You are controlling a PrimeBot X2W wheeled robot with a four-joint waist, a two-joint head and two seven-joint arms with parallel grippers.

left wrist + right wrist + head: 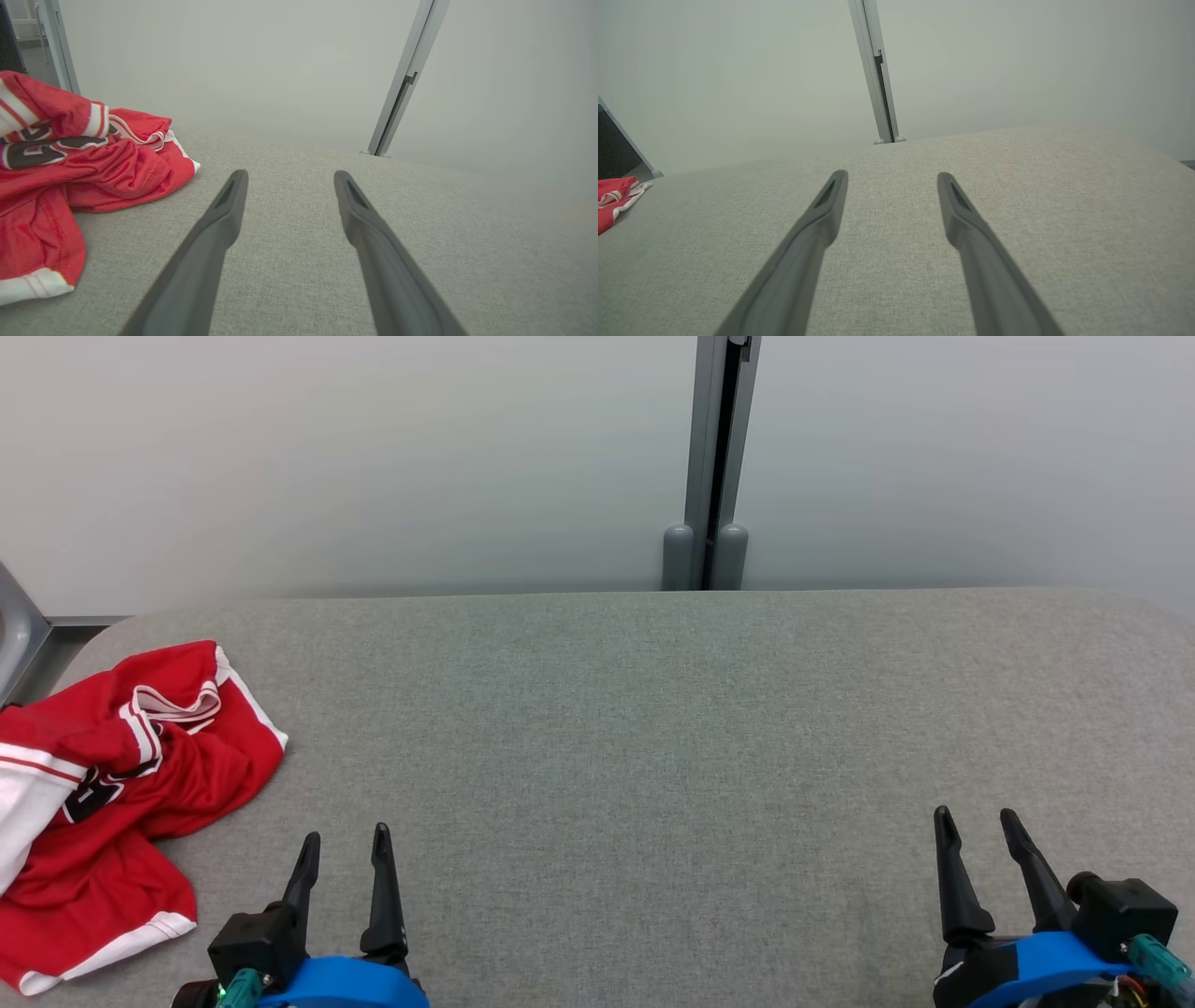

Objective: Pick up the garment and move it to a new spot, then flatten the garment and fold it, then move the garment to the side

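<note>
— Starting at the left tool (346, 835): spread wide, gripping nothing, poised low over the near edge of the tabletop (653, 728). Same for the right tool (975, 814): parted, empty, well apart on the other side.

— And outward from there?

— Finding the garment (140, 775), red with white trim, crumpled in a heap at the far left of the tabletop. Just beside the left tool, not touching it. Reaching the left edge, possibly hanging over; hard to tell.

— Not yet picked up, then. Risks?

— Pinching only a top fold, most likely, and dragging the heap instead of lifting it. Looks like thin, slick fabric, so apt to slide out of a shallow grip.

— Anything else?

— Catching two layers at once and ending up with a twisted bundle, awkward to flatten. Pushing the heap off the left edge by coming in sideways from the right. Overreaching with the right tool, too; better left to the near one.
</note>
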